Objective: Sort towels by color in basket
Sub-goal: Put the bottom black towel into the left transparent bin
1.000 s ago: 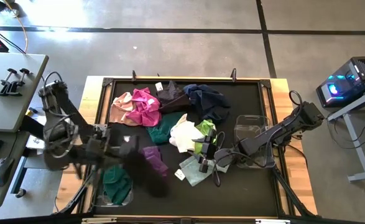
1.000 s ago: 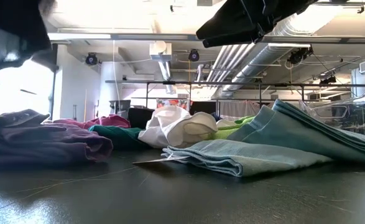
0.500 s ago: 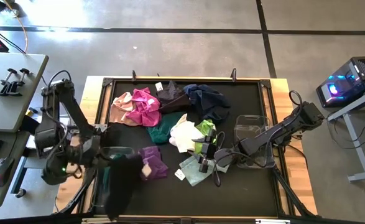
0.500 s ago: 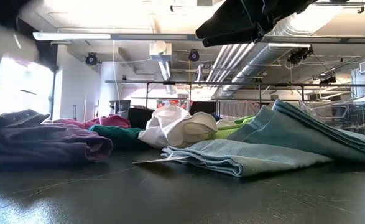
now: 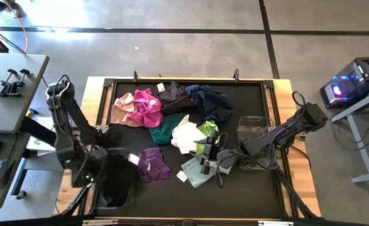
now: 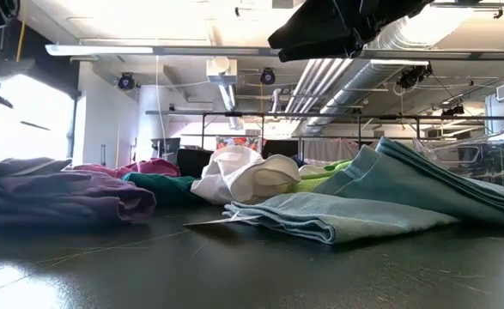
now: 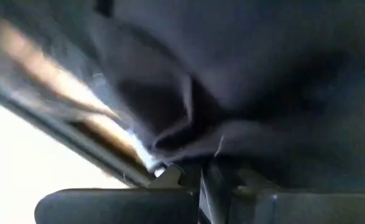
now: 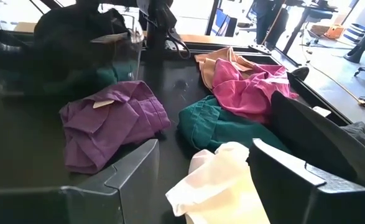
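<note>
Black towel [image 5: 117, 182] clenched in left gripper [image 5: 102, 172] jaws, right gripper [image 5: 207, 158] jaws released

I see bare black mat [image 5: 247, 188] along the near edge, with room to pass. The heap of soft coloured towels [image 5: 171, 116] fills the middle, and the crumpled purple towel [image 5: 153, 164] blocks the left side.

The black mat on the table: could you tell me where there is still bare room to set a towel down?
The mat is bare along its near edge, between the purple towel, the pale blue towel and the front frame, and in the near right corner. A narrower strip lies beyond the clear bin. The middle is crowded from the pink towels to the lime towel.
</note>
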Motion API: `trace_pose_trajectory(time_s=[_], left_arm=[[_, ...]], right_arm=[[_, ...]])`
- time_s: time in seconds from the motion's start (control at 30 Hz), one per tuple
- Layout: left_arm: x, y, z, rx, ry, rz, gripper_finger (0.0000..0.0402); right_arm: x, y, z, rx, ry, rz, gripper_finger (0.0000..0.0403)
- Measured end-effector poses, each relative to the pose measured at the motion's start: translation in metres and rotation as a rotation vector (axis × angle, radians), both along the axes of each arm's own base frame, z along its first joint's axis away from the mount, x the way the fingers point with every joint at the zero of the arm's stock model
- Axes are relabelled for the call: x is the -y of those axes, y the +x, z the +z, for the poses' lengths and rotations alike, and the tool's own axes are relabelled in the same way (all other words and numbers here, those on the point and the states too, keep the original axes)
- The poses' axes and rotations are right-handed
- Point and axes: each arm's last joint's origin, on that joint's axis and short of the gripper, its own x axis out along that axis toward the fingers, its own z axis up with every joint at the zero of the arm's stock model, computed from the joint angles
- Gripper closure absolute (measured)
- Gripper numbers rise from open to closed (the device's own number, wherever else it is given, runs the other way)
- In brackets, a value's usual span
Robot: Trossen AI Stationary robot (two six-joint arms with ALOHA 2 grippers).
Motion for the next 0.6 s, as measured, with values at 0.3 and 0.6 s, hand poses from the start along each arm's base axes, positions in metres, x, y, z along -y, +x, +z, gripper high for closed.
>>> trace_pose_trajectory(time_s=[0.3, 0.6], left_arm=[[-0.005, 0.016, 0.02, -0.164, -0.157, -0.095, 0.0401], [-0.023, 0.02, 0.067, -0.228, -0.14, -0.124, 0.0401]], right_arm=[[0.004, 0.002, 0.001, 0.013, 0.006, -0.013, 0.0164], [0.017, 0.007, 0.001, 0.014, 0.007, -0.053, 0.0164]])
